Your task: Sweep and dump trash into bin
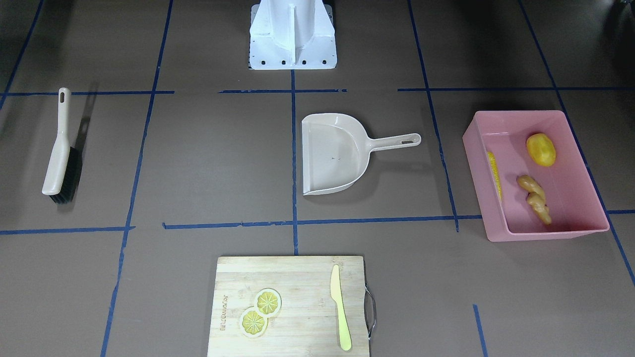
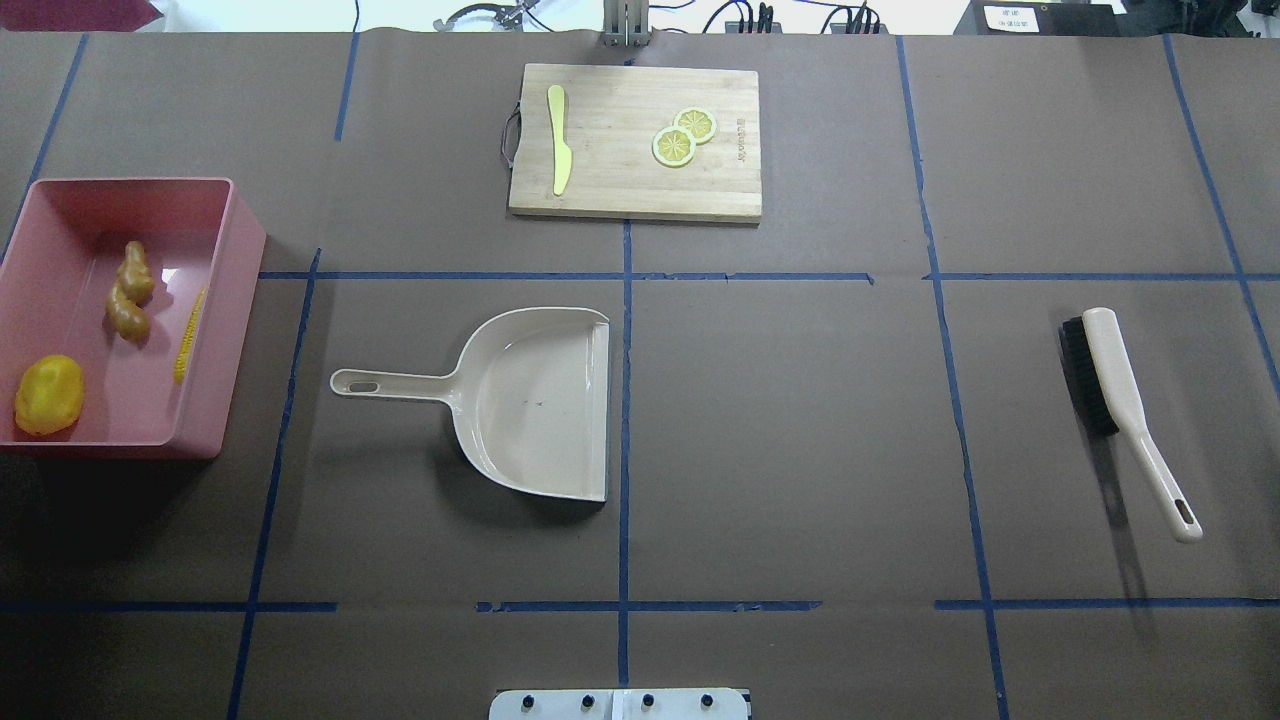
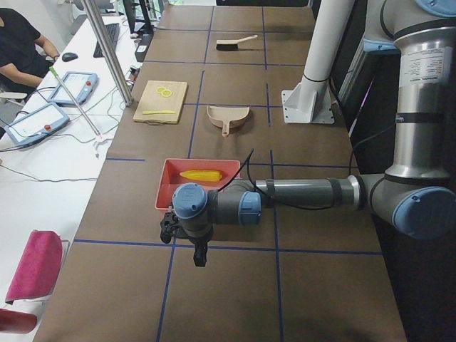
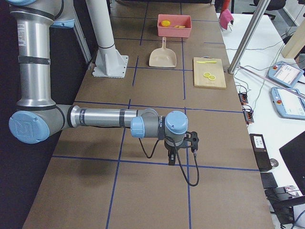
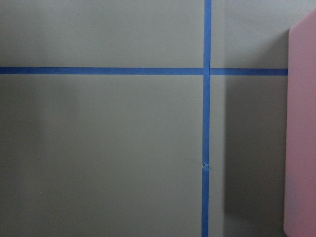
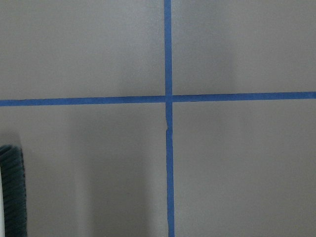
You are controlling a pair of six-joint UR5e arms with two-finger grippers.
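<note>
Board [image 1: 297, 292], nearest, bears a printed word at one edge, too small to read. Corn [image 2: 190, 335], potato [image 2: 48, 394] and ginger [image 2: 128, 295] lie in the bin [image 2: 240, 300]. Left gripper [image 3: 201, 261] and right gripper [image 4: 171, 160] hang above the table [image 3: 228, 299]; spread or clenched, I cannot tell.

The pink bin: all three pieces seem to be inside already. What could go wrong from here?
1. The left hand hangs close to the bin; a careless move of that arm might push it.
2. The corn cob lies along the bin's sloping wall; a knock might tip it out.
3. The lemon slices on the cutting board are yellow too; further sweeping might wrongly take them as trash.
</note>
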